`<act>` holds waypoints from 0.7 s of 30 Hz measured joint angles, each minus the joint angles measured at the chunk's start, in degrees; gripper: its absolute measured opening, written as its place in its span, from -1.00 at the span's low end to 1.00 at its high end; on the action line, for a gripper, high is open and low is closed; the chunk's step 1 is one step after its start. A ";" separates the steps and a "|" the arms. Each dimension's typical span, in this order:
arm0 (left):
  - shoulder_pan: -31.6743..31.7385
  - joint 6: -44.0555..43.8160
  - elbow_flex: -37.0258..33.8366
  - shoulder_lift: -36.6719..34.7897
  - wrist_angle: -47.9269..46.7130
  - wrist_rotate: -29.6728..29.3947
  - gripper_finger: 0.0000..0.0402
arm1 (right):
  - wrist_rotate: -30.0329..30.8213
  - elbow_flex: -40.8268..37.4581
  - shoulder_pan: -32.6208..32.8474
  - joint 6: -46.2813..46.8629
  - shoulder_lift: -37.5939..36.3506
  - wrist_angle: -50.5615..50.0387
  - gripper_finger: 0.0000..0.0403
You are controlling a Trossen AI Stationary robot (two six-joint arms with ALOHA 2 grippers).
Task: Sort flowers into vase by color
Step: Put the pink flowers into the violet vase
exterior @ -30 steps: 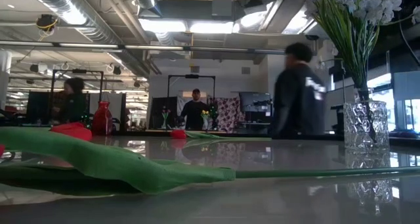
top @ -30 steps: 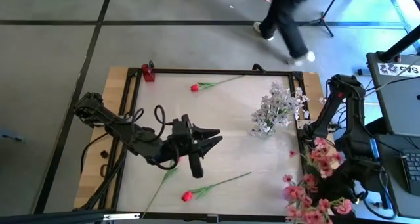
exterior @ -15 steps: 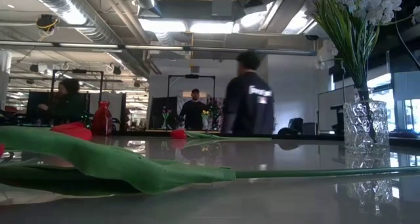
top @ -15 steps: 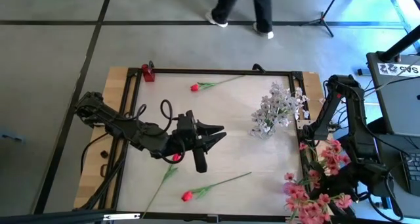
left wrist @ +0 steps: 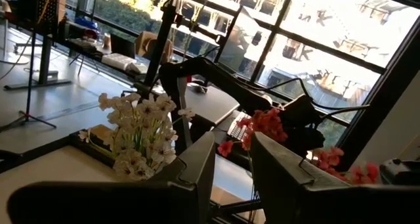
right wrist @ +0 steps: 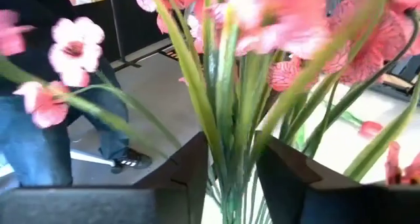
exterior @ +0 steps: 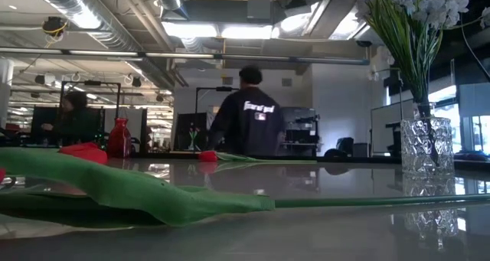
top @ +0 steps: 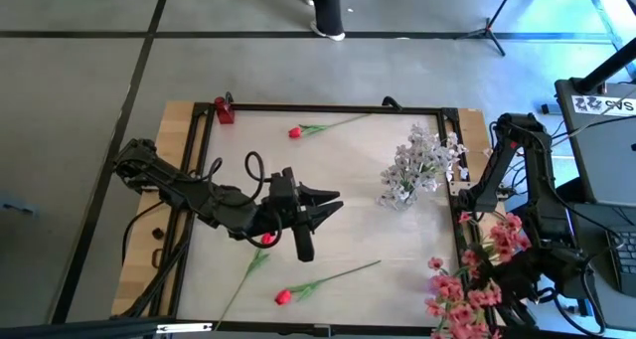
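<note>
My left gripper (top: 331, 202) (left wrist: 231, 163) hovers open over the table's middle left and holds nothing. A red bud (top: 266, 239) lies just under its arm, stem running toward the near edge. Two more red-budded flowers lie flat: one by the far edge (top: 295, 132), one near the near edge (top: 283, 296). White blossoms stand in a glass vase (top: 401, 177) (exterior: 426, 146). My right gripper (right wrist: 230, 178) is opening around a bunch of pink flowers (top: 475, 279) at the table's near right corner, mostly beyond the right edge. My right gripper has several green stems of the pink bunch (right wrist: 226, 152) between its two parted fingers. The stems run on past the fingers and fan out into the blossoms (right wrist: 72, 46). The bunch is lifted clear of the table.
A small red vase (top: 224, 110) (exterior: 119, 137) stands at the far left corner. A black frame (top: 328, 107) borders the table. In the low view a green leaf and stem (exterior: 153, 192) lie close in front. A person (exterior: 249, 123) walks beyond the far edge.
My left gripper has moved a little toward the right and far edges and then held still. The pink bunch in my right gripper has swung, its blossoms shifting toward the table's near right corner. The person beyond the far edge has walked toward the left.
</note>
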 joint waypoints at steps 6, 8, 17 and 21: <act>-0.09 0.01 0.00 0.00 -0.01 -0.01 -0.52 | -1.88 0.00 0.00 3.10 -0.05 0.03 -0.26; -0.28 0.01 0.00 0.00 0.00 -0.02 -0.52 | -2.39 0.27 0.00 3.96 -0.14 -0.24 -0.22; -0.27 0.07 0.00 0.00 0.00 -0.02 -0.52 | -3.71 5.25 -0.04 7.62 -0.18 -7.73 -0.13; -0.28 0.12 0.00 0.00 0.00 -0.02 -0.52 | -4.63 7.76 -0.04 7.50 -0.19 -8.84 -0.13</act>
